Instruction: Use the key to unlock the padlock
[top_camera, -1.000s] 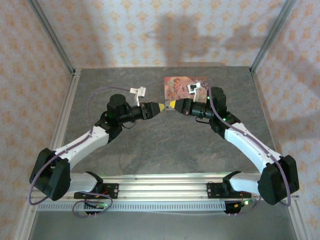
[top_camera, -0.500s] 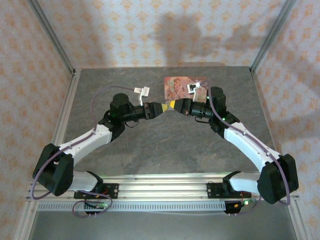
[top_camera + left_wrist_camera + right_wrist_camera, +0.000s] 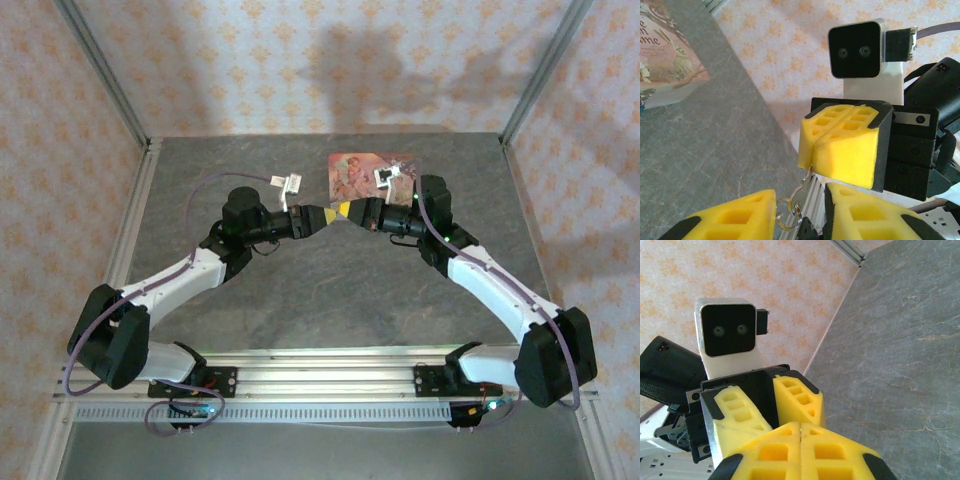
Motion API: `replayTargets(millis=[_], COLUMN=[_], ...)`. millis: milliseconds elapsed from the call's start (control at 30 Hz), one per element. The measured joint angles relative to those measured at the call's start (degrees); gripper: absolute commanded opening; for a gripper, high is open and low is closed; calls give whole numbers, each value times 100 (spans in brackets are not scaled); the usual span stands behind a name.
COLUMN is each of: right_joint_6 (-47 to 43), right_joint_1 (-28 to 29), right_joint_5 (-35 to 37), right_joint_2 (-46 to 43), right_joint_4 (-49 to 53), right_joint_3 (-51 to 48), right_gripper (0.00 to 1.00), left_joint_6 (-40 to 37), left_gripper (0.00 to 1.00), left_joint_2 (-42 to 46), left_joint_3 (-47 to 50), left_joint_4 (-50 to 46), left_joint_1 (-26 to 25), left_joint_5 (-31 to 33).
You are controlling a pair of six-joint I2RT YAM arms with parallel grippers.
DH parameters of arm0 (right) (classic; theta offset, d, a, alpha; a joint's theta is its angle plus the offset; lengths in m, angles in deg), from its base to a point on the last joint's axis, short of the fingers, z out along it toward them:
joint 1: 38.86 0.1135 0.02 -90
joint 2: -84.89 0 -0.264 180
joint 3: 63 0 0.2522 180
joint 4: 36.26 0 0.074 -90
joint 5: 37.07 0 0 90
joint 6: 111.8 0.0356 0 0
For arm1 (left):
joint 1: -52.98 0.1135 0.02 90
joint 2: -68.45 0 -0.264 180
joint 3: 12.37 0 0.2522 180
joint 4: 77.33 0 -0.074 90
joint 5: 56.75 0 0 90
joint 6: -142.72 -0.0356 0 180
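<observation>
In the left wrist view my right gripper (image 3: 814, 156) is shut, and the key (image 3: 804, 186) sticks down out of the seam of its yellow pads. Small metal rings (image 3: 785, 212) hang from the key's lower end. My left gripper (image 3: 800, 217) stands open around those rings, and its left pad (image 3: 735, 220) touches them. From above, the left gripper (image 3: 326, 215) and right gripper (image 3: 343, 209) meet tip to tip above the table. The right wrist view has the right gripper (image 3: 801, 429) with pads pressed together, facing the left gripper (image 3: 776, 412). I cannot make out the padlock.
A pink illustrated box (image 3: 365, 174) lies flat on the grey table just behind the two grippers, and its corner shows at the upper left of the left wrist view (image 3: 665, 60). Patterned walls close in the back and sides. A metal rail (image 3: 330, 365) runs along the near edge.
The left gripper has slid a little right towards the right gripper and its jaws have narrowed around the key's rings. The right arm has stayed put.
</observation>
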Motion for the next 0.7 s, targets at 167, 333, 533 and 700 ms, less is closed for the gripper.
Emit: replayTargets(millis=[167,333,533,700], right_joint_6=[4,44,85,87], right_joint_1=[0,0,0,0], right_joint_5=[0,2,2,7], right_joint_2=[0,0,-2,-13], right_joint_4=[-22,-57,-101,-142], right_joint_3=[-59,-63,-90,-109], right_gripper=[0,0,0,0], left_joint_6=[2,2,-2,0], left_gripper=[24,26,21,19], left_joint_2=[0,0,0,0], left_joint_3=[0,0,0,0], left_joint_4=[33,33,31,26], left_joint_1=[2,0,0,0], left_joint_5=[0,-2,-15,-17])
